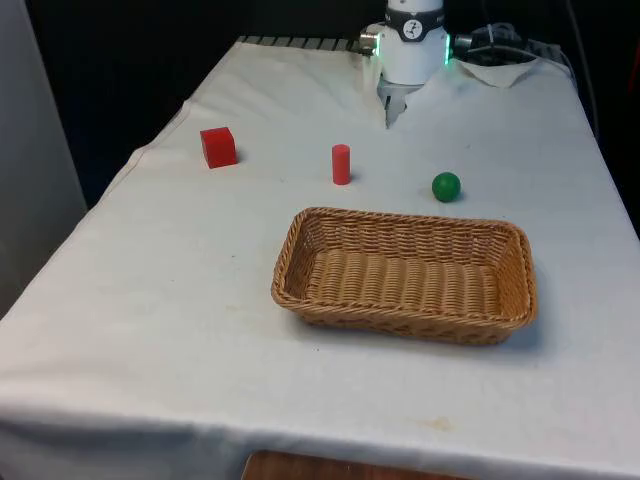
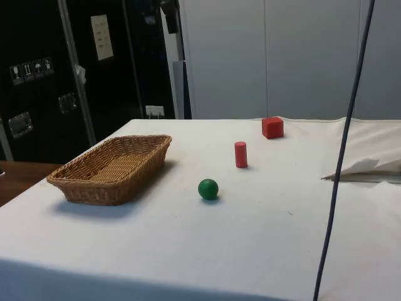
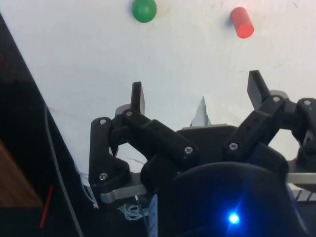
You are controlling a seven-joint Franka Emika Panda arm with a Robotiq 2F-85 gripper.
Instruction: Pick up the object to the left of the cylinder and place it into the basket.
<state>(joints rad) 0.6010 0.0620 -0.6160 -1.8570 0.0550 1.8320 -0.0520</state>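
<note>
A red cube (image 1: 218,147) (image 2: 272,127) sits on the white cloth at the front view's left, apart from everything else. An upright red cylinder (image 1: 341,164) (image 2: 240,154) (image 3: 242,22) stands to its right, and a green ball (image 1: 446,186) (image 2: 208,189) (image 3: 144,9) lies further right. Nearer the camera is the woven wicker basket (image 1: 290,260) (image 2: 75,182), with nothing in it. My gripper (image 3: 196,86) hangs open above bare cloth at the robot's end of the table, well short of the ball and cylinder, with nothing between its fingers (image 3: 138,96).
A raised fold of the cloth (image 1: 392,108) (image 3: 200,112) juts up near the robot's base (image 1: 413,45). A thin dark cable (image 2: 341,163) hangs across the side view. The table edge falls away at the front view's left, close to the cube.
</note>
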